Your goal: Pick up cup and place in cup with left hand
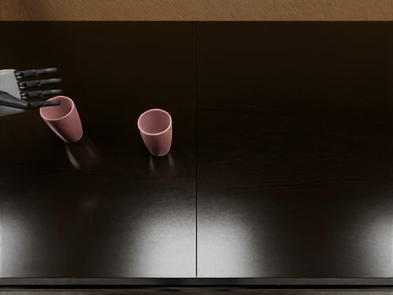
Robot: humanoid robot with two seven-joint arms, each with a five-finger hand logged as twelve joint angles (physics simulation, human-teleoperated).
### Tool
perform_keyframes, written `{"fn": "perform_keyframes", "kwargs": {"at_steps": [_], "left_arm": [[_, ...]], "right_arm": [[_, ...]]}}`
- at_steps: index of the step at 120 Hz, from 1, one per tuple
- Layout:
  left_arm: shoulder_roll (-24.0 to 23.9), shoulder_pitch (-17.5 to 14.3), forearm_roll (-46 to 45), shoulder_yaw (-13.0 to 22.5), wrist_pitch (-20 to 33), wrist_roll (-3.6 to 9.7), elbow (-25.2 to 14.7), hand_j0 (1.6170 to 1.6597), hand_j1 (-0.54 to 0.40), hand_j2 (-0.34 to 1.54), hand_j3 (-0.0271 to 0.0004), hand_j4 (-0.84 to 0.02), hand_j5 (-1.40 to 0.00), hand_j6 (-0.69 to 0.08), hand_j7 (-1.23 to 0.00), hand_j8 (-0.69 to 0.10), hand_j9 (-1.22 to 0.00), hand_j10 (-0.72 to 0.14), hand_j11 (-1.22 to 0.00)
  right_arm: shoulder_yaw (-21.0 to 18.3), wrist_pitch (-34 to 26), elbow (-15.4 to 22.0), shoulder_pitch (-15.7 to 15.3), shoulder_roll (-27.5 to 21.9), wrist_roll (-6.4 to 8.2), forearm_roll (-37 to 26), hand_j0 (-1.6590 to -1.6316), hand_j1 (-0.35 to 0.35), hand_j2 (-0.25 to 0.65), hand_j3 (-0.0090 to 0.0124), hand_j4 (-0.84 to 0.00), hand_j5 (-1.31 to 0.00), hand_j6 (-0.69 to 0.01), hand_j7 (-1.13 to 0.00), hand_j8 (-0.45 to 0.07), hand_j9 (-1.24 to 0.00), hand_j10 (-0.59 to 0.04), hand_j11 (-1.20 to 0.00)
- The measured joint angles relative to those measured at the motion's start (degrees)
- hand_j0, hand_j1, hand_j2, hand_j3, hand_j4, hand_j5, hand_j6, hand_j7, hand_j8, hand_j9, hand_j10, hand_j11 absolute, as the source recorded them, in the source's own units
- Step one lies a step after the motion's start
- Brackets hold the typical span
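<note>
- Bench (276, 135): dark and glossy, with a seam running across it. It carries both cups.
- Left hand (27, 94): reaches in at the picture's left edge, fingers pointing right. It is open: three fingers stretched out straight and spaced apart, the thumb held clear of them. It has hold of nothing, as far as can be seen.
- Near cup (72, 128): pink, mouth up, on the thumb side of the left hand, just below its three fingers in the picture. The thumb crosses over the mouth; whether it touches the rim or dips inside, I can't tell. The cup's long axis runs from mouth at upper left to base at lower right, a slant that is probably the camera's doing. This looks like the cup to lift; the fingers would need to come down along its outside and close against the thumb.
- Far cup (161, 142): same pink, upright, mouth open, well apart to the right, ahead of the fingertips and a little lower in the picture. Likely the one to receive the other.
</note>
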Motion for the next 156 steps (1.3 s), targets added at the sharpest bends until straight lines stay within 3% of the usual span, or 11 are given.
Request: {"fn": "perform_keyframes", "kwargs": {"at_steps": [17,28,32,39,45,62,77,100,121,156], "left_arm": [[-2.31,-1.96,1.14,0.15,-0.01,0.34,0.05,1.6581,0.349,0.00,0.0000,0.005,0.00,0.006,0.00,0.005,0.00,0.004,0.00],[-9.00,-4.09,7.37,0.12,0.00,0.86,-0.04,1.6581,0.348,0.00,0.0000,0.003,0.00,0.004,0.00,0.004,0.00,0.003,0.00],[-9.40,-5.97,10.11,0.11,-0.01,1.75,-0.70,1.6581,0.349,0.00,0.0000,0.003,0.00,0.004,0.00,0.004,0.00,0.003,0.00],[-9.87,-8.26,15.02,-0.06,0.01,4.87,-3.37,1.6581,0.349,0.00,0.0000,0.002,0.00,0.003,0.00,0.003,0.00,0.002,0.00],[-9.91,-10.26,20.58,-0.35,0.01,6.70,-6.73,1.6581,0.349,0.00,0.0000,0.002,0.00,0.003,0.00,0.002,0.00,0.002,0.00],[-10.98,-12.03,40.83,-4.16,0.02,8.91,-17.77,1.6581,0.349,0.00,0.0000,0.000,0.00,0.000,0.00,0.000,0.00,0.000,0.00],[-17.97,-12.24,56.42,-5.61,0.03,9.44,-23.50,1.6581,0.349,0.00,0.0000,-0.001,0.00,-0.001,0.00,-0.001,0.00,-0.001,0.00],[-26.46,-12.09,76.01,-5.63,5.01,9.64,-25.47,1.6581,0.349,0.00,0.0000,-0.002,0.00,-0.002,0.00,-0.002,0.00,-0.001,0.00],[-32.06,-12.36,87.44,-3.85,11.26,9.67,-23.62,1.6581,0.349,0.00,0.0000,-0.002,0.00,-0.002,0.00,-0.002,0.00,-0.001,0.00],[-36.77,-12.98,94.39,2.08,17.14,9.67,-18.18,1.6581,0.349,0.00,0.0000,-0.002,0.00,-0.003,0.00,-0.003,0.00,-0.002,0.00]], "right_arm": [[-0.07,-0.02,-0.22,-0.33,0.00,-0.10,0.00,-1.6581,-0.316,-0.006,0.0000,-0.028,-0.04,-0.028,-0.04,-0.028,-0.04,-0.027,-0.04],[-0.13,-0.02,-0.41,-0.75,0.00,-0.14,0.05,-1.6581,-0.316,-0.006,0.0000,-0.028,-0.04,-0.028,-0.04,-0.028,-0.04,-0.028,-0.04],[-0.14,-0.02,-0.45,-0.84,0.00,-0.15,0.04,-1.6581,-0.316,-0.006,0.0000,-0.027,-0.04,-0.028,-0.04,-0.028,-0.04,-0.028,-0.04],[-0.15,-0.02,-0.49,-0.93,0.00,-0.16,0.05,-1.6581,-0.316,-0.006,0.0000,-0.028,-0.04,-0.028,-0.04,-0.028,-0.04,-0.028,-0.04],[-0.16,-0.02,-0.51,-0.98,0.00,-0.17,0.05,-1.6581,-0.316,-0.006,0.0000,-0.028,-0.04,-0.028,-0.04,-0.028,-0.04,-0.028,-0.04],[-0.17,-0.02,-0.54,-1.03,0.00,-0.17,0.07,-1.6581,-0.316,-0.006,0.0000,-0.028,-0.04,-0.028,-0.04,-0.028,-0.04,-0.028,-0.04],[-0.17,-0.02,-0.54,-1.05,0.00,-0.18,0.08,-1.6581,-0.316,-0.006,0.0000,-0.028,-0.04,-0.028,-0.04,-0.028,-0.04,-0.028,-0.04],[-0.18,-0.02,-0.54,-1.05,0.00,-0.18,0.06,-1.6581,-0.316,-0.006,0.0000,-0.028,-0.04,-0.028,-0.04,-0.028,-0.04,-0.028,-0.04],[-0.18,-0.02,-0.54,-1.05,0.00,-0.18,0.07,-1.6581,-0.316,-0.006,0.0000,-0.028,-0.04,-0.028,-0.04,-0.028,-0.04,-0.028,-0.04],[-0.17,-0.02,-0.54,-1.05,0.00,-0.18,0.07,-1.6581,-0.316,-0.006,0.0000,-0.028,-0.04,-0.028,-0.04,-0.028,-0.04,-0.028,-0.04]]}}
